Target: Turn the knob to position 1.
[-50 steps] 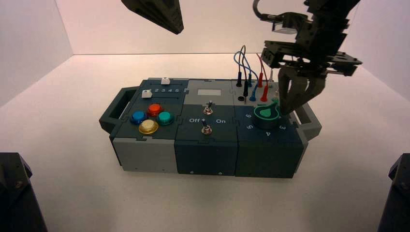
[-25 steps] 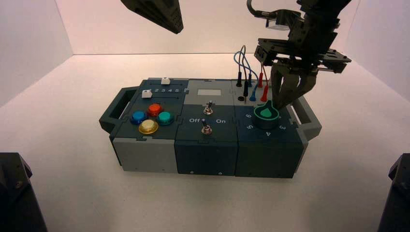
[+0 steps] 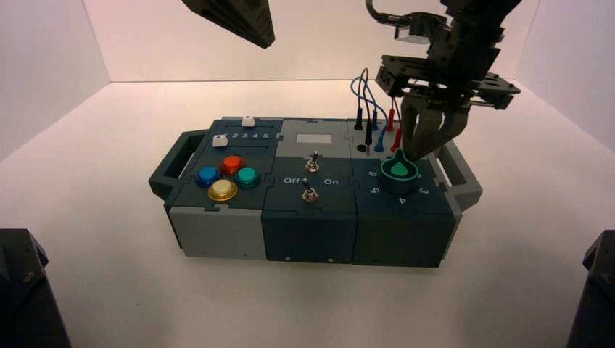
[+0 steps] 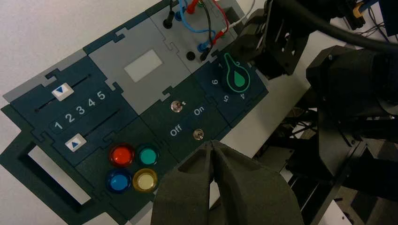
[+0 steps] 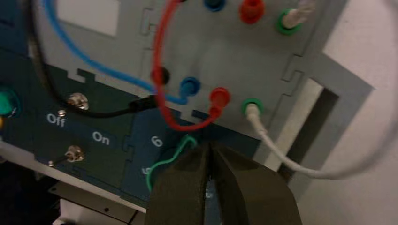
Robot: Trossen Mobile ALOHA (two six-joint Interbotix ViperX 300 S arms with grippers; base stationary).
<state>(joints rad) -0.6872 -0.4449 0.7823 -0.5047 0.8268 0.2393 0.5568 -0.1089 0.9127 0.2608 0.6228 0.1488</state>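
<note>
The knob (image 3: pixel 399 174) sits at the right end of the box (image 3: pixel 217 232), its green pointer aimed toward the far wire sockets, and the right gripper (image 3: pixel 420 152) hangs just above its far-right edge — fingers pressed together, holding nothing. The left gripper (image 4: pixel 213 154) is closed too and idles high over the box's left end. Red and blue wires (image 3: pixel 384 116) crowd the far side; the near side lies open.

The right gripper (image 3: pixel 418 154) pointed straight down from a bent wrist on the robot's right side, its two dark jaws pressed together with barely a slit between them. The left gripper (image 4: pixel 212 154) hung high at the rear left, its jaws likewise closed tip to tip.
</note>
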